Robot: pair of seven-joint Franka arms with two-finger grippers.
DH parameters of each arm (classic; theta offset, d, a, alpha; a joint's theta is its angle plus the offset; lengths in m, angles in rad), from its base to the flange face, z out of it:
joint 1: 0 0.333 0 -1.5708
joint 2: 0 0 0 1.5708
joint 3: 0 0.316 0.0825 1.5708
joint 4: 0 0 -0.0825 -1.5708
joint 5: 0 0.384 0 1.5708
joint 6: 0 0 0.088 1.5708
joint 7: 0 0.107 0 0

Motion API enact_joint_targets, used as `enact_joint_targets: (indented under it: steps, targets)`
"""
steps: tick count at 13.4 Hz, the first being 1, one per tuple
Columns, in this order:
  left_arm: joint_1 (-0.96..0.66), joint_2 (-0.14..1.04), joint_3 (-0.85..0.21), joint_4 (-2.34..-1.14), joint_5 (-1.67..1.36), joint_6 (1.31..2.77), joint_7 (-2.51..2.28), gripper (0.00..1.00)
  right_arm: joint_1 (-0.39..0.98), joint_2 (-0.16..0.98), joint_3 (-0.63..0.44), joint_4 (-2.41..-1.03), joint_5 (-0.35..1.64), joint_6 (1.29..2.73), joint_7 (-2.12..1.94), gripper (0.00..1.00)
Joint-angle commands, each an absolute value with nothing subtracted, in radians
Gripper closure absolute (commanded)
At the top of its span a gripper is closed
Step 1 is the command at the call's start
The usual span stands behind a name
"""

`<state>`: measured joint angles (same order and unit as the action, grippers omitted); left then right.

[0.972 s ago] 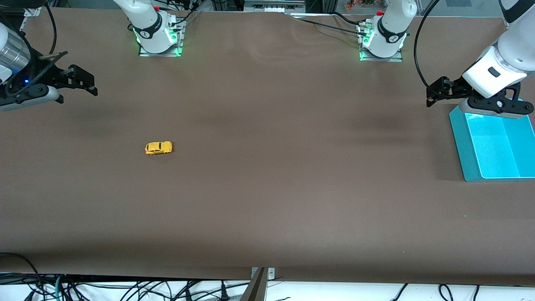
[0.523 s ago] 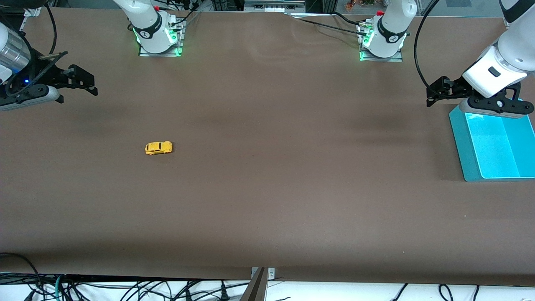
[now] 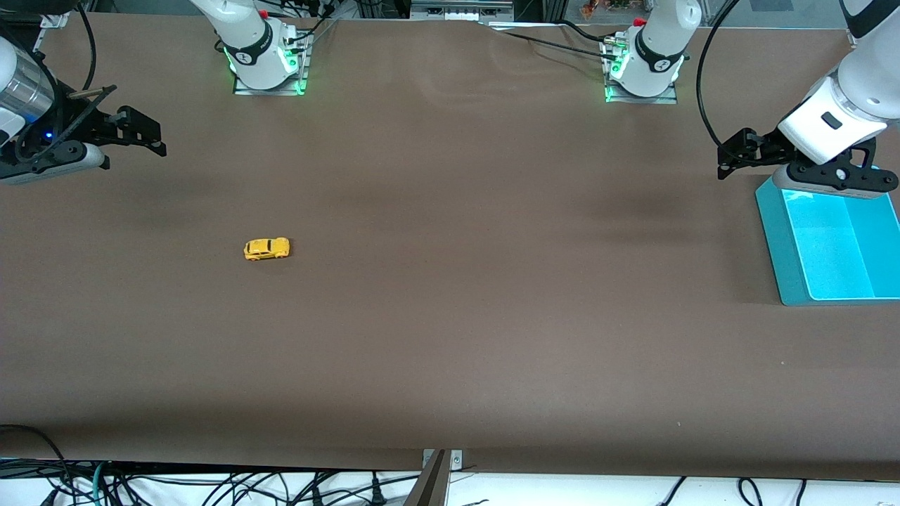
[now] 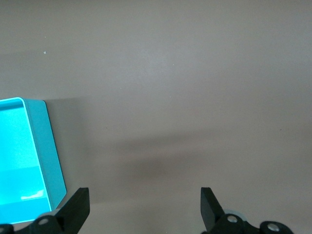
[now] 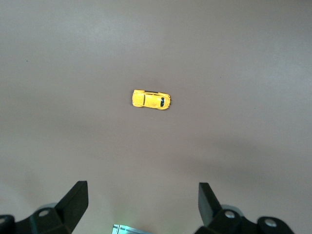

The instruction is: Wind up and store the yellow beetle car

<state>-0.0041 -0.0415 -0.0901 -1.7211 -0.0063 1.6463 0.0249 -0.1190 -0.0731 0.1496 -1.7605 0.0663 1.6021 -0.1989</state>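
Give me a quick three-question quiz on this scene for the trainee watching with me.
1. True or false: the toy car already sits inside the blue bin.
2. Which gripper is over the bin's rim: A) left gripper B) right gripper?
3. Fill in: both grippers are ____ and hold nothing.

Key: 1 false, the car stands on the bare table toward the right arm's end. 2 A. 3 open.

Brown table, cables along its near edge.
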Motion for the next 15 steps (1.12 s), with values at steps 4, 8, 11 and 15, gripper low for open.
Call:
enact_joint_targets:
  steps: [4,8,11,15]
  targets:
    - [-0.003,-0.049,-0.089,-1.709,-0.020,1.626,0.018,0.00,-0.114,-0.055,0.153,-1.766,0.067,1.594,-0.189,0.00]
    - [-0.003,-0.049,-0.089,-1.709,-0.020,1.626,0.020,0.00,-0.074,0.018,0.155,-1.805,0.052,1.689,-0.192,0.00]
    - [-0.003,-0.049,-0.089,-1.709,-0.020,1.626,0.020,0.00,-0.058,0.073,0.167,-1.858,0.048,1.776,-0.256,0.00]
    - [-0.003,-0.049,-0.089,-1.709,-0.020,1.626,0.020,0.00,-0.034,0.143,0.170,-1.955,0.002,1.980,-0.586,0.00]
